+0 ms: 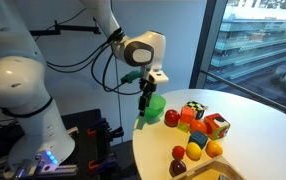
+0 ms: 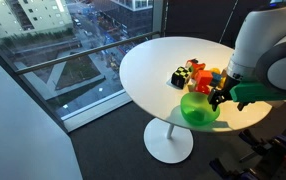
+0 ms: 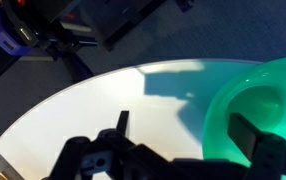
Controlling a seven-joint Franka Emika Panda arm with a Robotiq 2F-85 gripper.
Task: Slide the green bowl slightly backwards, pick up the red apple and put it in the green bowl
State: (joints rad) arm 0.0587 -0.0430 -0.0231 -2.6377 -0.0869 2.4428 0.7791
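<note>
The green bowl point(image 1: 155, 106) sits near the edge of the round white table point(image 1: 263, 125), and shows in both exterior views point(image 2: 196, 109). My gripper point(image 1: 145, 108) is above the bowl and open. In the wrist view one finger is over the bowl point(image 3: 263, 95) and the other over the bare table, so the gripper point(image 3: 188, 132) is above the rim. The red apple point(image 1: 171, 118) lies on the table just beside the bowl, away from my gripper. In an exterior view my gripper point(image 2: 220, 99) partly covers the bowl's far side.
Coloured cubes point(image 1: 215, 125) and several fruits lie past the apple: a smaller red fruit point(image 1: 178, 152), an orange one point(image 1: 214, 148) and a yellow one point(image 1: 179, 166). The table edge point(image 3: 43, 115) is close to the bowl. A window runs behind the table point(image 2: 43, 60).
</note>
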